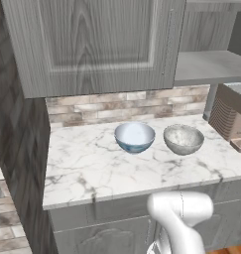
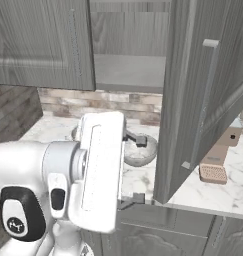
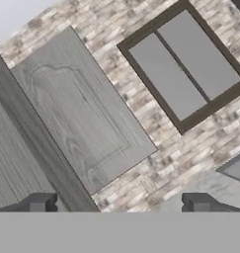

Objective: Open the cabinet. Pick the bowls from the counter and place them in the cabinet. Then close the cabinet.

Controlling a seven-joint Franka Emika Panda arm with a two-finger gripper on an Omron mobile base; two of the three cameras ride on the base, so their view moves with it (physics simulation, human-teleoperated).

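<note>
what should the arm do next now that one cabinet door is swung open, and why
Probably bring the open pincer down toward the glossy light blue bowl on the white marble counter. The right door of the grey wood-grain wall cabinet stands open with its grey shelf bare, both bowls sit untouched, and the pincer points away at a brick wall.

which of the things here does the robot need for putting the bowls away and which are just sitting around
Needed:
cabinet, right door open
blue bowl on the counter
speckled grey bowl beside it
gripper, open

Just there:
brick backsplash
brown appliance at the counter's right end
window
</note>
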